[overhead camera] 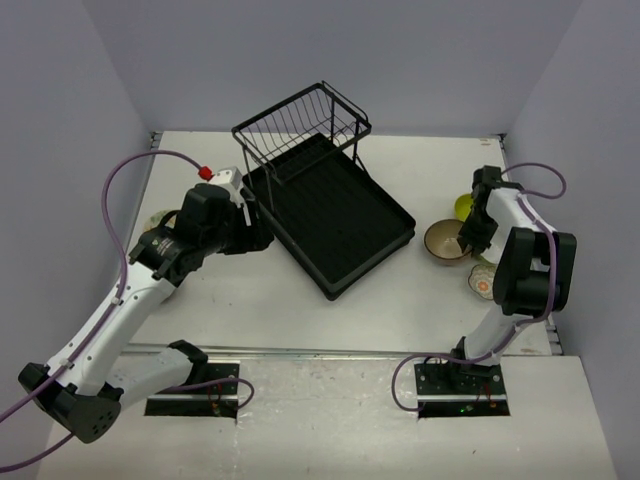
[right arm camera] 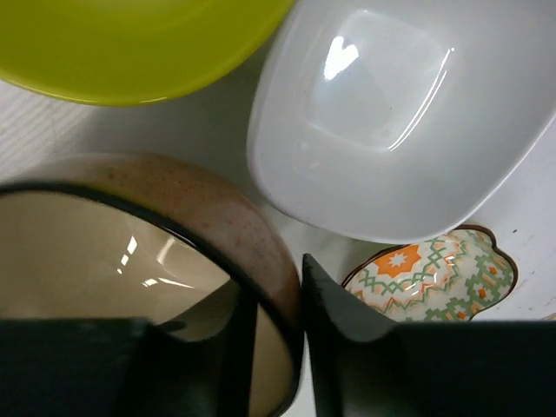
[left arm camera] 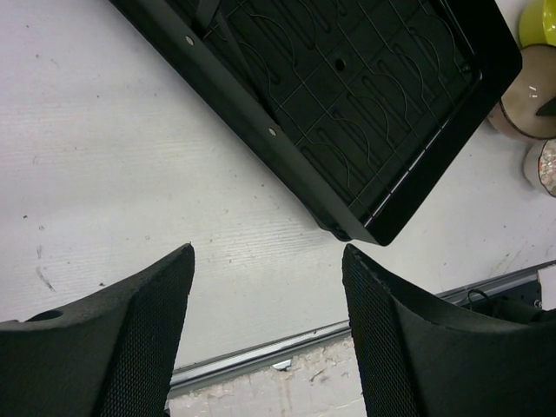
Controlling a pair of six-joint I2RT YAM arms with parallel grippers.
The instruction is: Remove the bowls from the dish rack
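1. Your dish rack (overhead camera: 335, 225) sits near the middle of the table (overhead camera: 300, 300), turned at an angle. Its wire basket (overhead camera: 300, 125) is at the far end. The black tray floor (left arm camera: 347, 104) shows no bowls on it.
2. You find the bowls on the table to the right of the rack, clustered close together. The tan-brown bowl (overhead camera: 445, 243) is nearest the rack and stands upright.
3. The lime-green bowl (overhead camera: 463, 206) is just behind the tan-brown one. The patterned bowl (overhead camera: 481, 281), white with orange and green marks, is on its near side.
4. Your right wrist view adds a plain white bowl (right arm camera: 391, 113) between the lime-green bowl (right arm camera: 130, 43) and the patterned bowl (right arm camera: 426, 274).
5. Your right gripper (right arm camera: 276, 295) straddles the rim of the tan-brown bowl (right arm camera: 217, 217), one finger inside and one finger (right arm camera: 347, 347) outside against the wall. You cannot tell whether the jaws pinch the rim or stand just off it.
6. Another bowl (overhead camera: 158, 222) shows only partly on the left, behind your left arm.
7. Your left gripper (overhead camera: 252, 215) hovers at the rack's left edge. Its fingers (left arm camera: 148, 330) are spread wide over bare table, with nothing between them (left arm camera: 268, 252).
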